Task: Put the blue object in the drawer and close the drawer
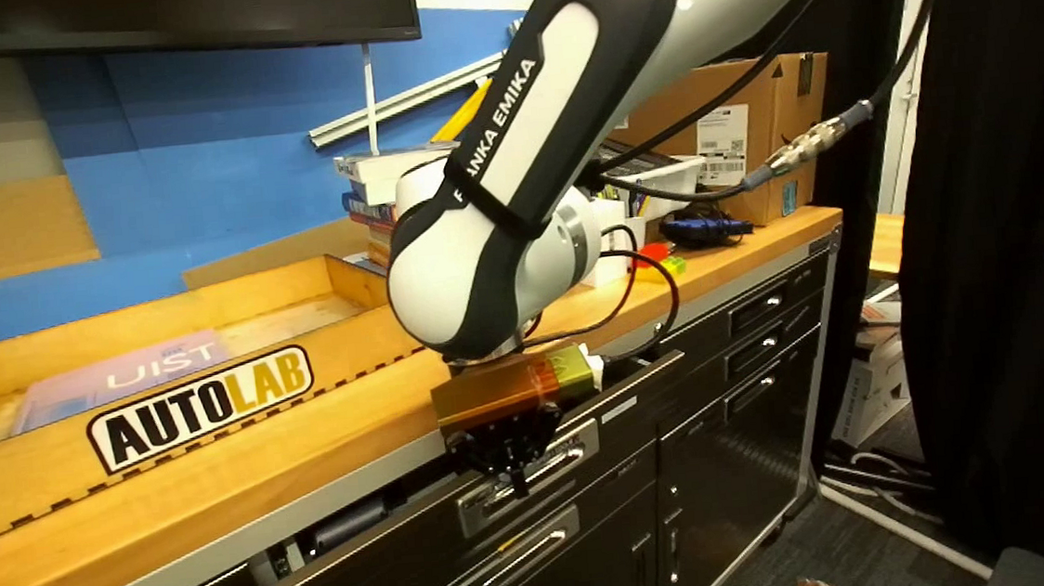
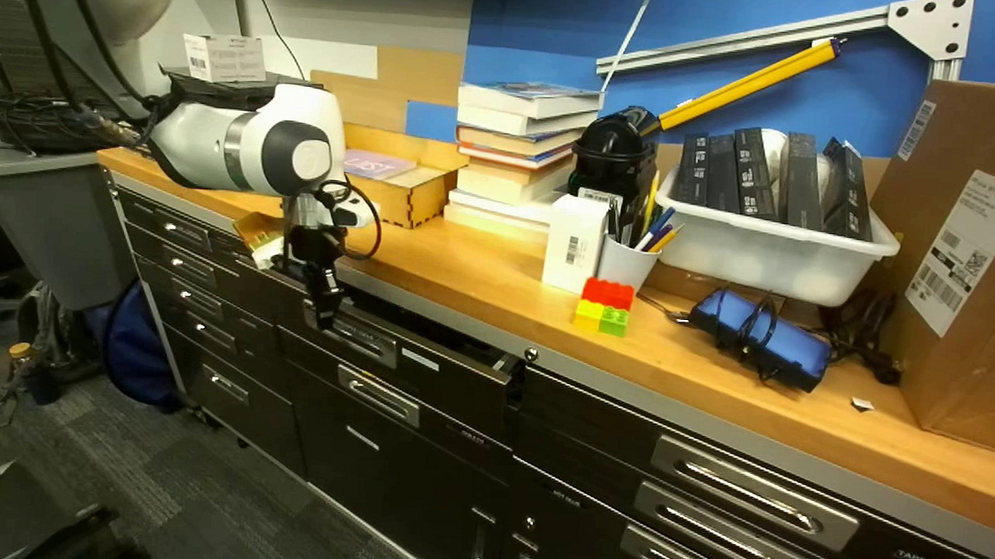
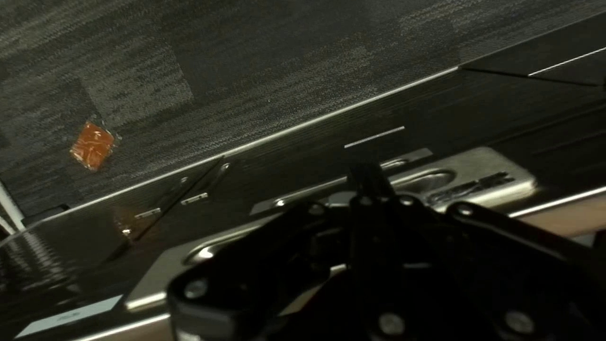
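The drawer [image 1: 367,575] stands partly pulled out below the countertop; its dark front also shows in an exterior view [image 2: 461,387]. Through the gap a dark rounded item [image 1: 351,525] shows inside; most of the interior is hidden. The small light-blue block is not visible in any view. My gripper [image 1: 518,484] points down in front of the drawer's metal handle plate [image 3: 487,173]. Its black fingertips meet in the wrist view [image 3: 369,177], with nothing visible between them. It also hangs by the drawer front in an exterior view [image 2: 327,311]. I cannot tell whether it touches the handle.
A wooden AUTOLAB tray [image 1: 350,355] and a stack of books [image 2: 509,181] stand on the wooden countertop [image 2: 481,262]. Toy bricks [image 2: 604,306], a pen cup [image 2: 626,266] and a white bin [image 2: 763,260] stand further along. An orange packet [image 3: 92,146] lies on the floor.
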